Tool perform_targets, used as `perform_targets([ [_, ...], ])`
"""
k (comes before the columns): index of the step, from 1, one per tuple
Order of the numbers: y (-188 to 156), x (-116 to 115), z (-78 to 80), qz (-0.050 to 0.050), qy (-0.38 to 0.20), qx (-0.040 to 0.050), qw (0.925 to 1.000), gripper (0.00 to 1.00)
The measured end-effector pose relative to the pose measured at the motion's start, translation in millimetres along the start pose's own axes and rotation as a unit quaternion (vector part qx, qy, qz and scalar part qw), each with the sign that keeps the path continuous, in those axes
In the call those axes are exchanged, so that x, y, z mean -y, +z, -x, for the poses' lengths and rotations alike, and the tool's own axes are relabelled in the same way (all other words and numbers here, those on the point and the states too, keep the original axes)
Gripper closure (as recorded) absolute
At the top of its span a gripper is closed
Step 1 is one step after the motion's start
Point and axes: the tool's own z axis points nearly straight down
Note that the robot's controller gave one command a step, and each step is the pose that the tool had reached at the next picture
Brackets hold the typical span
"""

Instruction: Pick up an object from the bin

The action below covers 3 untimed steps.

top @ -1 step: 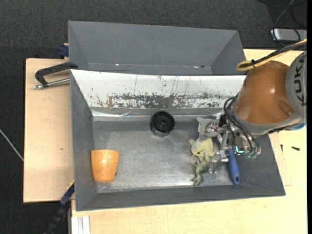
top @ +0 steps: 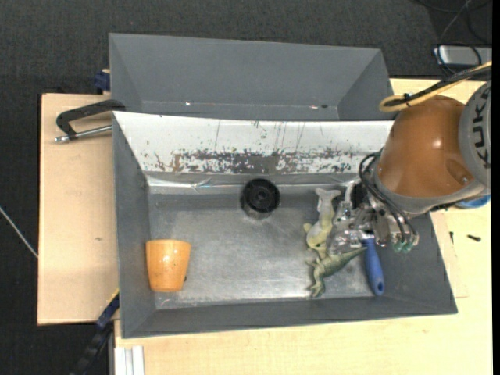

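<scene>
Your end effector [top: 353, 226] is hanging at the right-hand end of the grey metal bin [top: 234, 76], beneath the arm's smooth orange cover [top: 426, 156] and directly over a small heap of loose things. You are not being shown how far it is open, because its metal parts are merging with the clutter below. Nothing can be seen gripped in it.

Judging by this, the pick is standing at the approach. Closing on a thing and lifting it clear are both waiting to be done.

Nearest to the end effector, a green toy lizard [top: 332, 266], thin-limbed and rubbery-looking, is sprawling toward the front wall. A slim, straight blue-handled tool [top: 374, 269] is lying just beside it on the right. A pale yellowish piece [top: 319, 233], soft and irregular, is resting by the lizard on the left. Which of the three is being aimed at cannot be told.

Well apart from these, a tapered orange cup [top: 168, 264] is occupying the left front corner, and a black ring-shaped thing [top: 259, 196] is sitting near the back wall. Dull, scuffed metal is showing across the bin's floor, and rust-coloured specks are marking its bright back wall.
</scene>
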Motion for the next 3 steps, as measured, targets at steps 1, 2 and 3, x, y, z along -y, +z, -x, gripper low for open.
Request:
perform_targets([
  [1, 0.0, -0.1, 0.0, 0.0, 0.0, 0.0, 1.0, 0.0],
  [2, 67.9, 14.0, 10.2, 0.002, 0.072, 0.0044, 0.9974, 0.0],
  [3, 66.0, 13.6, 10.8, 0.002, 0.071, 0.0059, 0.9974, 1.0],
])
